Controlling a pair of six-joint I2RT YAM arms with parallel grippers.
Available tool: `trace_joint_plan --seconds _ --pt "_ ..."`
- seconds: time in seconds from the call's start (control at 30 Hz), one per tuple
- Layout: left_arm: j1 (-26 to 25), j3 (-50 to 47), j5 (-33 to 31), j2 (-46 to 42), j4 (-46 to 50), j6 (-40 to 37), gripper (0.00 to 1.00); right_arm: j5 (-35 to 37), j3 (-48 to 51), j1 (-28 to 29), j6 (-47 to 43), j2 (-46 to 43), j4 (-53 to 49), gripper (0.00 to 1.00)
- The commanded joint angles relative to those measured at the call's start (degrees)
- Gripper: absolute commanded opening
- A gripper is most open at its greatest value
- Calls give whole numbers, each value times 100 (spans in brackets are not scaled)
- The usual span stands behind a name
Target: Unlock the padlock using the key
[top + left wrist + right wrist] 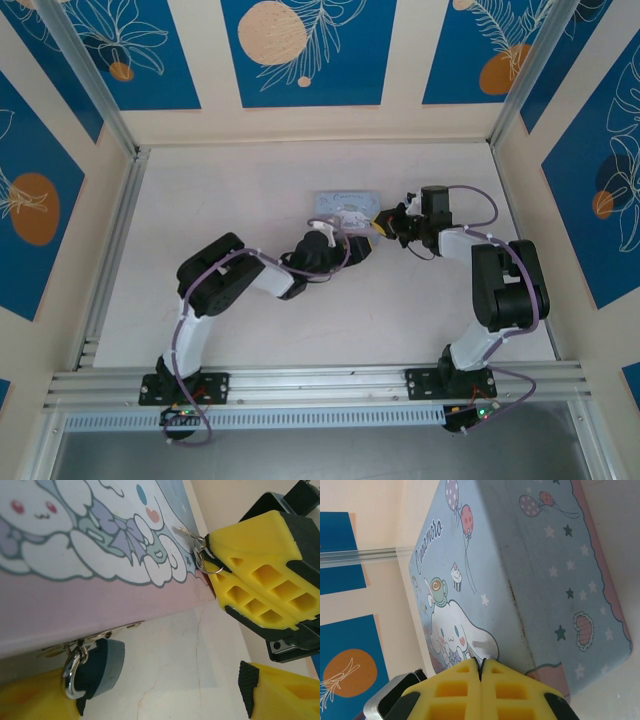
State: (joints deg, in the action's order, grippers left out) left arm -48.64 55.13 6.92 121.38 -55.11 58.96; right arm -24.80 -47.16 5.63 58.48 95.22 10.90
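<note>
Tin (75,605): pale blue, cartoon lid, lying flat on the table (250,190). Both arms meet at its near-right corner.

Left gripper (160,690): jaws stand wide and hold nothing. One yellow finger (30,700) is touching or just beside the padlock, and the other is well apart across bare table.

Right gripper (215,560): pads pressed fully together, pinching the key by its ring end.

Padlock (100,667): teal body, with its shackle through the hasp on the tin's front wall. Long axis runs from the shackle out toward the open gap between the left fingers (keyhole face not visible; presumably on that free end).

Key (186,533): thin silver blade sticking out of the right pads. It lies over the lid's corner and points across the lid, not at the lock.

Judgement: the padlock sits down the tin's side wall from the key. The right arm must drop and re-aim the blade along the lock's axis while the left steadies the body.
</note>
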Motion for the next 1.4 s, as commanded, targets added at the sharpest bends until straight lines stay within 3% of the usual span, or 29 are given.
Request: trace_joint_plan --seconds 0.0,0.23,0.63,1.37 --pt "-137 -201 -293 180 -358 352 76 141 -41 25 -110 171 -325 0" --pt "-167 -161 -699 285 -92 532 72 146 -30 35 -108 168 -316 0" --pt "-196 -57 -1409 474 576 788 49 181 -30 74 -67 186 -316 0" --pt "-247 101 -1735 628 1423 797 20 230 -74 129 -50 206 -355 0"
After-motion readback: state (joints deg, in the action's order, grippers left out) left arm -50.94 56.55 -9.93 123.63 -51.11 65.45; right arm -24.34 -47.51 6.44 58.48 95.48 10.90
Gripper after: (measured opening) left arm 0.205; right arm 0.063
